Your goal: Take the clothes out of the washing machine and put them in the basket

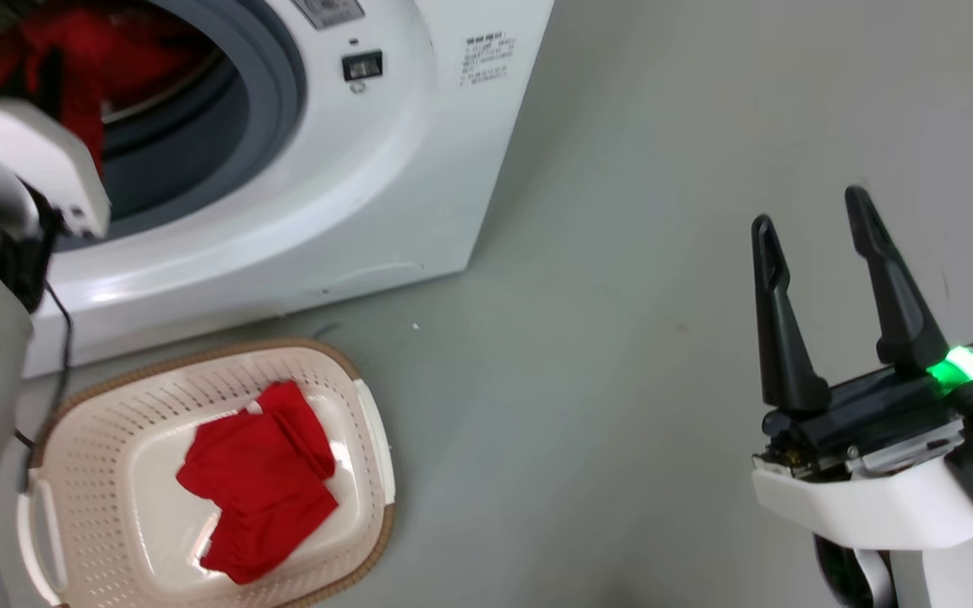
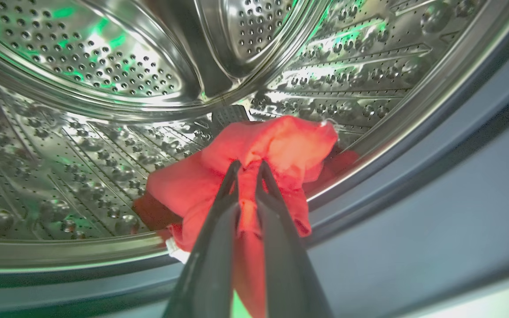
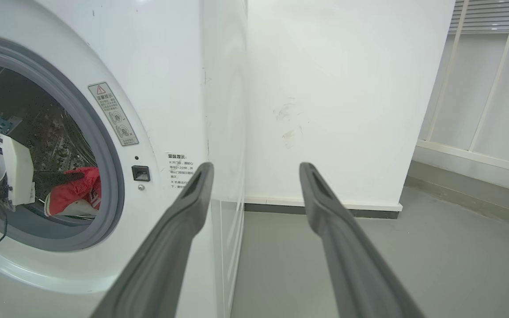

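left gripper (image 2: 248, 167) is inside the washing machine (image 1: 343, 203), its two dark fingers (image 2: 221, 229) pinched together on one red garment (image 2: 281, 141), with a fold of cloth squeezed in the narrow gap between them; this garment is bunched up at the front lip of the steel drum (image 2: 104, 66), just inside the grey seal (image 2: 413, 212), low in the machine's opening, with a bit of white trim at its lower edge; in the head view the left arm's white wrist housing (image 1: 39, 160) sits at the machine's door opening, red cloth visible past it in the dark drum; right gripper (image 1: 809, 211) is well apart from the machine, out over the grey floor (image 1: 622, 338) off the machine's right corner, two fingers spread wide with nothing between them, one green light (image 1: 964, 367) glowing at its base; the right wrist view looks past those spread fingers at the machine's front and right side panel and a white wall (image 3: 347, 88) behind; one basket (image 1: 199, 353) on the floor directly in front of the machine, near its base, holds a second red garment (image 1: 263, 481) lying crumpled on the bottom, touching the wall of the basket on the machine side; count: 2 grippers, 1 machine, 1 basket, 2 red pieces seen, one in the drum, one in the basket; cannot tell if more cloth lies deeper in the drum
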Available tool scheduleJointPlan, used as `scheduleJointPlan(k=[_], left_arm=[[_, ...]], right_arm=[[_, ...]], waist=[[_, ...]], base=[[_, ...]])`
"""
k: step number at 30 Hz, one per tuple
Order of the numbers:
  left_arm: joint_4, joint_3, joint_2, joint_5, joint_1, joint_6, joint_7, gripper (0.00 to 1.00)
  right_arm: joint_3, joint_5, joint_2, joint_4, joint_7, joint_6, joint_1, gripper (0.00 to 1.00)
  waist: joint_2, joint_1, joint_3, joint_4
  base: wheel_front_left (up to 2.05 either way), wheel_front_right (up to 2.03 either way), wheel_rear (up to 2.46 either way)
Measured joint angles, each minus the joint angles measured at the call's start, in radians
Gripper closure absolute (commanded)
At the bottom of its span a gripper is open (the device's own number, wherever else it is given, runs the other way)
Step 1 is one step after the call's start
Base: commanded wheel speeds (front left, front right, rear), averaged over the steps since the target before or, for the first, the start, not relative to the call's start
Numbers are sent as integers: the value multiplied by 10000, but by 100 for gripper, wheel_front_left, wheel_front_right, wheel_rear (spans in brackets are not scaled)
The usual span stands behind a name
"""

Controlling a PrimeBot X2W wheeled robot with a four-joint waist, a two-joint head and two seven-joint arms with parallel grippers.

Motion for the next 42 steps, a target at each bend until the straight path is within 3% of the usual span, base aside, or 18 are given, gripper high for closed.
scheduleJointPlan(k=[6, 7, 18, 31, 42], left_arm=[[-399, -25, -265, 12, 1316, 238, -662, 100], [-965, 113, -336, -38, 1928, 489, -771, 100], [-4065, 819, -426, -44, 5107, 1482, -786, 100], [-7097, 495, -234, -81, 8521, 2523, -541, 100], [-7733, 155, -328, -378, 9921, 2782, -293, 100]], right_arm=[[15, -251, 0, 182, 0, 0, 501, 0], [12, -359, 0, 284, 0, 0, 797, 0], [100, -771, 0, 648, 0, 0, 1840, 0], [77, -869, -2, 794, 0, 0, 2514, 0], [128, -899, -2, 920, 0, 0, 2717, 0]], waist=[[0, 0, -862, 203], [0, -1, -1311, 306], [-1, -2, -2978, 652], [0, -1, -4059, 930], [0, 0, -4454, 1038]], base=[[0, 0, 0], [0, 0, 0], [0, 0, 0], [0, 0, 0], [0, 0, 0]])
